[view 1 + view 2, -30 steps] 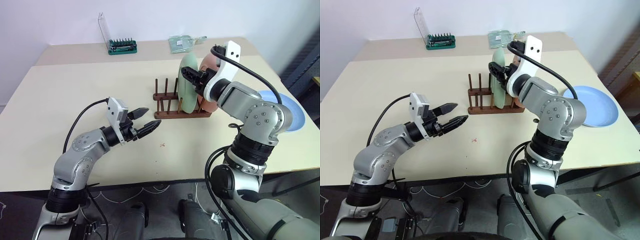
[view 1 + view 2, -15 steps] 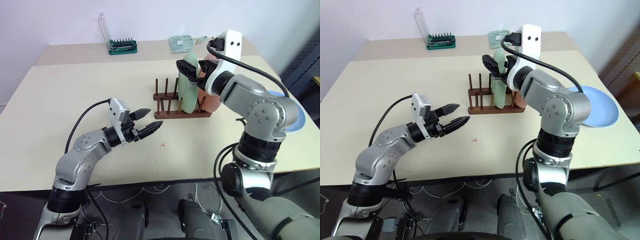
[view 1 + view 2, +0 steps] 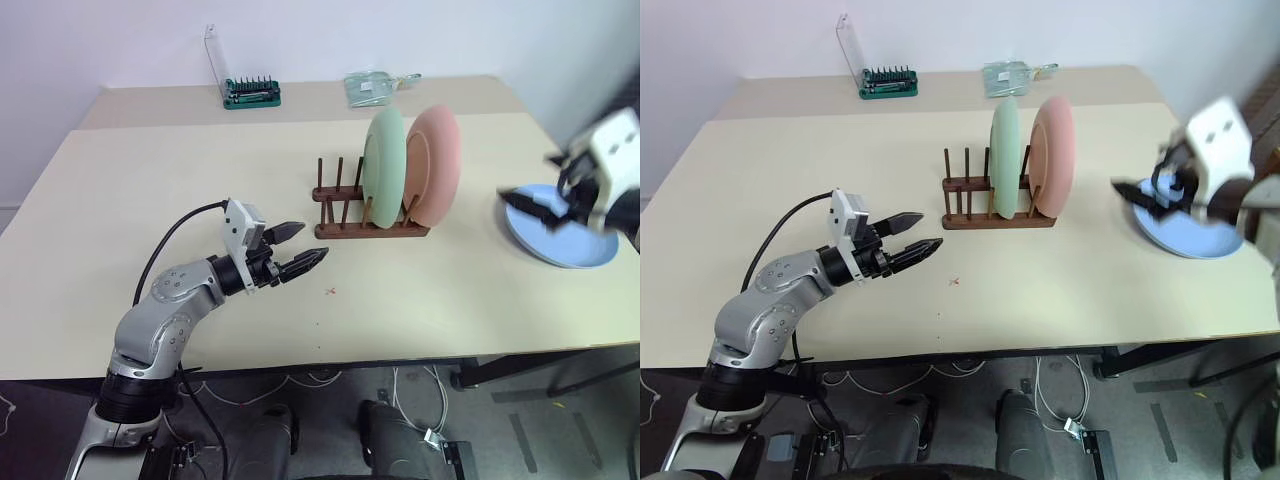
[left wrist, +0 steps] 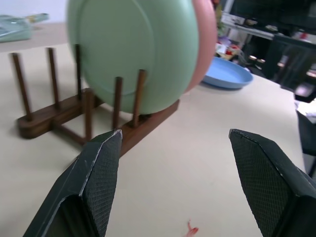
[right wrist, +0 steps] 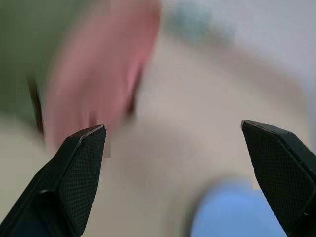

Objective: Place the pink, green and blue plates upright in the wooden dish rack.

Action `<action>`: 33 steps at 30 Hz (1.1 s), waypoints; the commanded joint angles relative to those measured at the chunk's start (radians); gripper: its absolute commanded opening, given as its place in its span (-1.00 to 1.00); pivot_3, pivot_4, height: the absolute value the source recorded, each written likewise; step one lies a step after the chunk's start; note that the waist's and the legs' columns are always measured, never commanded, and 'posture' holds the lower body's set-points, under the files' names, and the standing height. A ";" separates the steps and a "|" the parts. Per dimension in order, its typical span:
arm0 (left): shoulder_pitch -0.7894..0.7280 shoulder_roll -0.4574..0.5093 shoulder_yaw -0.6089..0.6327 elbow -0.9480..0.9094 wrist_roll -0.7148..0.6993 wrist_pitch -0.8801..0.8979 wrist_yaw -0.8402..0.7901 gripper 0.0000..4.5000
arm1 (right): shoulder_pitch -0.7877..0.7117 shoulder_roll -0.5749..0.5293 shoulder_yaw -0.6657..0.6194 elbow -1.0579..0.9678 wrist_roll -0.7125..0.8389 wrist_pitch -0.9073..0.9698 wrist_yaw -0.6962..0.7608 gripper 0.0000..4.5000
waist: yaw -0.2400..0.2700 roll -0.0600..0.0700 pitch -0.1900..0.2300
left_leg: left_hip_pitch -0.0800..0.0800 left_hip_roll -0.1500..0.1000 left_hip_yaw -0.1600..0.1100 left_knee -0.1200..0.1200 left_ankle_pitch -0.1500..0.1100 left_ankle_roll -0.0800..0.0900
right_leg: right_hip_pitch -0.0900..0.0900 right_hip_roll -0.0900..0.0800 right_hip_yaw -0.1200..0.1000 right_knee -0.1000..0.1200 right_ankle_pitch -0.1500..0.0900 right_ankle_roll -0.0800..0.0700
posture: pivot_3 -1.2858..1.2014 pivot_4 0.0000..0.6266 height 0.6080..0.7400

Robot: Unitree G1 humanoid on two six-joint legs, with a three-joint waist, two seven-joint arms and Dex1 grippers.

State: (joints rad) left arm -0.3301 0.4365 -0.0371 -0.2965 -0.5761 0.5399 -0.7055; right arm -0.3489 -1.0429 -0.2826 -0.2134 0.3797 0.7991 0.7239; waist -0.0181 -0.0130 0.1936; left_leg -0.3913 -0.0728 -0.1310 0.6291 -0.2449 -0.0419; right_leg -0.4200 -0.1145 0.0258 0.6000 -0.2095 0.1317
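The wooden dish rack [image 3: 368, 218] stands near the middle of the beige table [image 3: 150, 190]. Two plates sit upright in it, side by side between the thin pegs at the rack's right-hand end: the mint green plate [image 3: 384, 167] and, just beside it on the right, the salmon pink plate [image 3: 434, 167]. The pegs at the rack's left-hand end hold nothing. The light blue plate [image 3: 570, 246] lies flat on the table near its right edge, well apart from the rack.

The left gripper [image 3: 300, 250] hangs above the table to the left of the rack, pointing toward it roughly level. Its two black fingers [image 4: 96, 173] are spread apart with nothing between them; in the left wrist view the rack and the green plate show through the gap. A small red mark [image 3: 331, 291] lies on the tabletop just below and to the right of this gripper.

The right gripper [image 3: 1137, 193] is at the right side of the scene, over the left rim of the blue plate. Its fingers [image 5: 79, 168] stand wide apart and empty.

At the far edge of the table stand a green-based tool holder [image 3: 250, 92] and, further right, a clear plastic item [image 3: 372, 86]
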 commanded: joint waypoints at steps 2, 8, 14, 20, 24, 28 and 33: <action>-0.030 -0.005 -0.009 -0.002 0.012 -0.021 -0.019 0.59 | 0.037 -0.031 0.064 0.031 -0.125 -0.080 -0.037 0.98 | -0.003 0.003 0.000 | 0.001 0.001 0.001 0.000 0.000 0.000 | -0.001 0.000 0.000 0.001 0.000 0.000 | 0.03 -0.52 1.00; -0.024 -0.007 -0.006 -0.005 0.011 -0.023 -0.021 0.59 | 0.009 0.024 0.218 0.342 -0.322 -0.248 -0.129 0.98 | 0.009 0.001 -0.001 | -0.001 -0.001 0.000 0.001 0.000 0.000 | 0.000 -0.002 0.000 -0.001 0.000 0.000 | 0.03 -0.52 1.00; -0.015 -0.006 -0.001 -0.015 0.012 -0.021 -0.017 0.59 | -0.096 0.087 0.273 0.617 -0.409 -0.383 -0.184 0.75 | 0.003 0.001 -0.001 | 0.000 -0.001 0.001 0.001 0.000 0.000 | 0.001 -0.001 0.000 -0.001 0.001 0.000 | 0.03 -0.52 1.00; -0.002 -0.001 0.007 -0.029 0.011 -0.017 -0.010 0.59 | -0.125 0.111 0.271 0.651 -0.417 -0.416 -0.153 -0.49 | 0.006 0.001 -0.001 | 0.000 -0.001 0.001 0.001 0.000 0.000 | 0.001 -0.001 0.000 -0.002 0.001 0.001 | 0.03 -0.52 1.00; 0.002 0.002 0.010 -0.031 0.010 -0.016 -0.012 0.59 | -0.129 0.103 0.253 0.595 -0.444 -0.434 -0.182 -0.99 | 0.006 0.001 -0.001 | 0.000 -0.001 0.000 0.001 0.000 0.000 | 0.001 -0.001 0.000 -0.001 0.002 0.002 | 0.03 -0.52 1.00; 0.001 0.006 0.011 -0.030 0.009 -0.013 -0.016 0.59 | -0.238 0.113 0.192 0.461 -0.445 -0.484 -0.270 -0.99 | 0.001 0.004 0.000 | 0.000 -0.001 0.001 0.001 0.000 0.000 | 0.001 -0.001 0.000 -0.001 0.002 0.002 | 0.03 -0.52 1.00; -0.008 0.000 0.001 -0.020 0.011 -0.009 -0.018 0.59 | -0.520 0.236 0.128 0.219 -0.294 -0.480 -0.278 -0.99 | -0.020 0.010 0.002 | 0.000 0.000 0.002 -0.001 0.000 0.000 | -0.003 0.000 0.002 0.002 0.003 0.003 | 0.03 -0.52 1.00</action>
State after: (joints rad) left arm -0.3301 0.4312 -0.0484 -0.2922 -0.5612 0.5379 -0.7186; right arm -0.8292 -0.8156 -0.1081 0.1094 0.0332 0.3375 0.4474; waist -0.0381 -0.0027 0.1961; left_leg -0.3915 -0.0722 -0.1309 0.6277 -0.2448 -0.0420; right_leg -0.4231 -0.1141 0.0265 0.6015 -0.2066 0.1347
